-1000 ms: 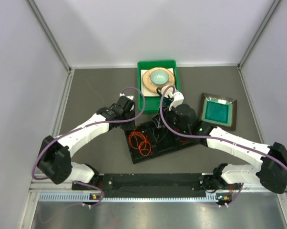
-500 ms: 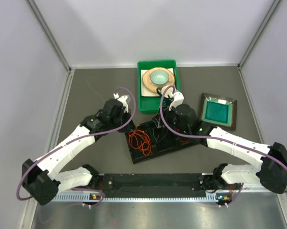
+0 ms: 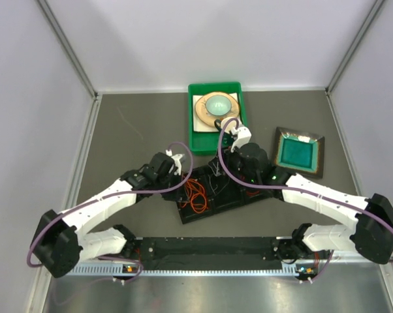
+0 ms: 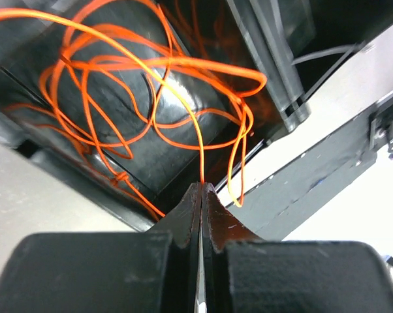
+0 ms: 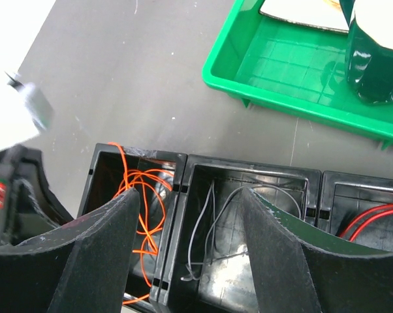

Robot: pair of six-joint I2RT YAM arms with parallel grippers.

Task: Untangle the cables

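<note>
A dark grey tabletop [image 3: 131, 130] sits inside a booth with plain white walls [image 3: 27, 98]. Metal rails run along its left and right edges.

From the lower left, the left arm reaches in towards the middle. Its left tool [image 4: 202, 189] is clenched, with both fingers pressed together on a single strand of the orange cable [image 4: 200, 150]. The strand runs up out of the fingertips into a loose tangle of orange loops. These loops lie in the leftmost compartment of a black divided tray [image 3: 213, 207], which rests at an angle in the middle of the tabletop.

The next compartment along holds the pale grey cable [image 5: 208, 215], a thin, loosely curved wire. The compartment beyond that holds the red cable [image 5: 373, 214], of which only part is in view.

Behind the tray, near the back wall, is a green bin [image 5: 294, 65] holding a round wooden plate with a pale bowl [image 3: 216, 104] on it.

The right tool [image 5: 190, 195] hangs above the tray with its fingers spread wide and nothing between them. It is over the back of the grey compartment. The right arm stretches away to the lower right.

To the right of the tray, a square teal dish [image 3: 299, 152] lies on the tabletop.
</note>
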